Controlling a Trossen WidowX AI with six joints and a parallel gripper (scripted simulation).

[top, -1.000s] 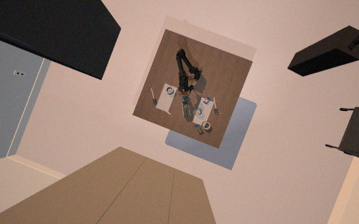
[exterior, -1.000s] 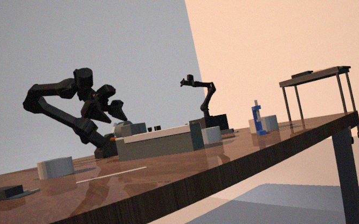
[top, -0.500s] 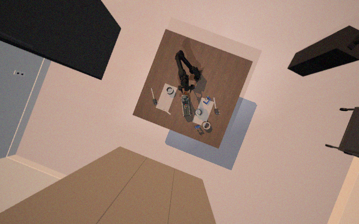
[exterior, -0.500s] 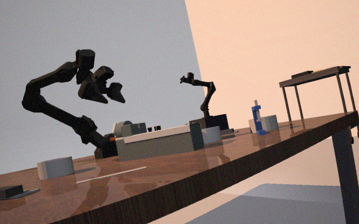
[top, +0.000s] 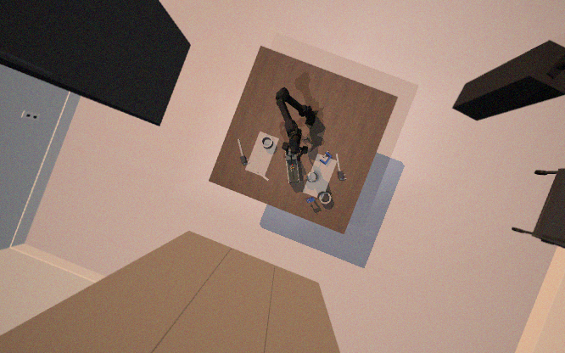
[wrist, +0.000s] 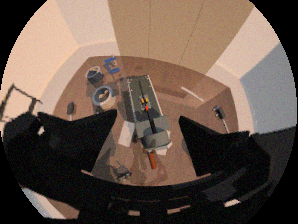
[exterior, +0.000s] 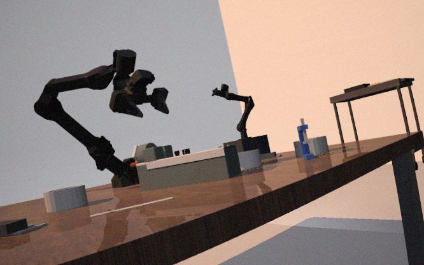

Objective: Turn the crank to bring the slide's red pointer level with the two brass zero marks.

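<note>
Your arm (top: 286, 114) (exterior: 76, 131) is matte black throughout, with slim links between chunky, angular joint housings and a rounded cylinder near the wrist (rather like a stubby can). Your gripper (top: 294, 148) (exterior: 155, 114) (wrist: 149, 115) is black too, its two broad fingers tapering to blunt points.

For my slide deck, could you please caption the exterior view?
The open gripper hangs above the crank machine, clear of its orange handle.

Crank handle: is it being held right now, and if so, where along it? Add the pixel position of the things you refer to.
Nothing is held. The end effector (exterior: 155, 114) (wrist: 149, 115) is open, its fingers standing apart above the machine (top: 293, 176) (exterior: 187, 172) (wrist: 153, 95), and the orange crank handle (exterior: 134, 164) (wrist: 152, 159) is free.
</note>
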